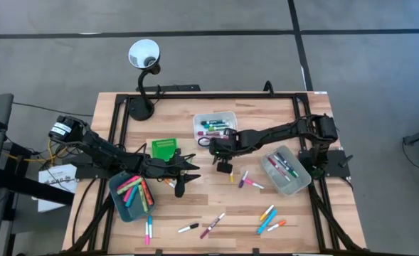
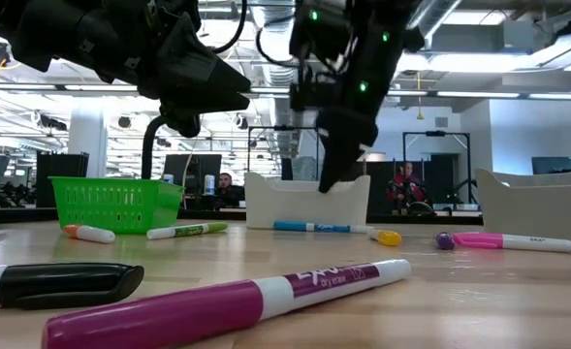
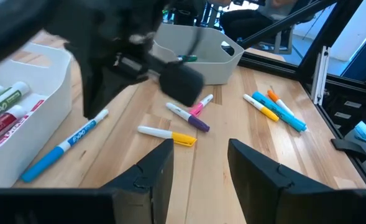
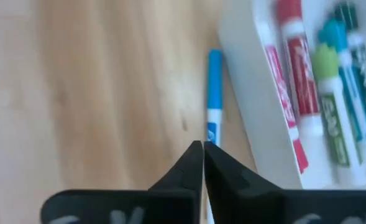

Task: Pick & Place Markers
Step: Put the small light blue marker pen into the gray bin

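From my low view, a purple marker (image 2: 227, 302) lies nearest on the table (image 2: 479, 291), its barrel reading EXPO; a black marker (image 2: 57, 284) lies left of it. My right wrist view alone shows the right claw (image 4: 202, 149) pinched fully closed over a blue marker (image 4: 214, 93) lying just beside the white tray (image 1: 215, 124), apparently gripping nothing. EXPO also shows on markers inside that tray. My left claw (image 3: 198, 168) hangs with a wide gap above the table, empty, by the green basket (image 1: 163, 148).
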### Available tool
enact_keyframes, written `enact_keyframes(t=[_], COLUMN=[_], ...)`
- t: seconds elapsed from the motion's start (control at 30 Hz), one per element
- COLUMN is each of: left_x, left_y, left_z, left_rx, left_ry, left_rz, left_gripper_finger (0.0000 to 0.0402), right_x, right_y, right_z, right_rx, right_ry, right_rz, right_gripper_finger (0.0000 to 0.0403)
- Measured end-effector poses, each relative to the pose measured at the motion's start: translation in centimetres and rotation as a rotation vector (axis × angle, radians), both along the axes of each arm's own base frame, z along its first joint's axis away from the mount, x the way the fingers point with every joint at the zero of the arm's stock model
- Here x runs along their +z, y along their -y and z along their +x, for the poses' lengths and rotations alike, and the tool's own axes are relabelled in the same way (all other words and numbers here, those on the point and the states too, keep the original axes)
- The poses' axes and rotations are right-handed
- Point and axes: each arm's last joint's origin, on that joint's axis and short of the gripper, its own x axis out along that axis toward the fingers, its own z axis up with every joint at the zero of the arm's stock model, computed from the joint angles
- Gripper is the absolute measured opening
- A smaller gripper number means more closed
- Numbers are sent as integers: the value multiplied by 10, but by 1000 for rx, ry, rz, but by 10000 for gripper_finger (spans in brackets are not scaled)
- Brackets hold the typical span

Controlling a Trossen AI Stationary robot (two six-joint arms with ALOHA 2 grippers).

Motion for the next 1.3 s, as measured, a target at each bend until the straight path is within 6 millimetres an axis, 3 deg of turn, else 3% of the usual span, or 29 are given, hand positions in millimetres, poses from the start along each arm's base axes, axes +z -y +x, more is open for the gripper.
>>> enact_keyframes(t=[0.17, 0.5, 0.63, 0.73, 0.83, 1.07, 1.17, 1.3], left_x=[0, 0, 0, 0, 0, 0, 0, 0], left_y=[0, 0, 0, 1, 1, -1, 0, 0], left_z=[0, 0, 0, 0, 0, 0, 0, 0], left_rx=[1, -1, -3, -16, -33, -25, -27, -27], left_ry=[0, 0, 0, -2, -4, -4, -4, -4], left_rz=[-3, -4, -4, -8, -13, -12, -11, -9], left_gripper_finger=[147, 147, 147, 147, 147, 147, 147, 147], right_x=[-8, -10, -29, -44, -43, -2, -2, -10], right_y=[-3, -13, -12, -9, -7, -7, 10, 39], right_z=[1, -21, -20, -20, -20, 3, 10, 8], right_rx=[45, -154, -142, -115, -83, 163, 222, 165], right_ry=[-25, -174, -170, -193, -213, -138, -102, -121], right_rz=[21, -29, -45, -52, -62, -123, -30, 35], right_gripper_finger=[39, 142, 168, 175, 173, 157, 156, 155])
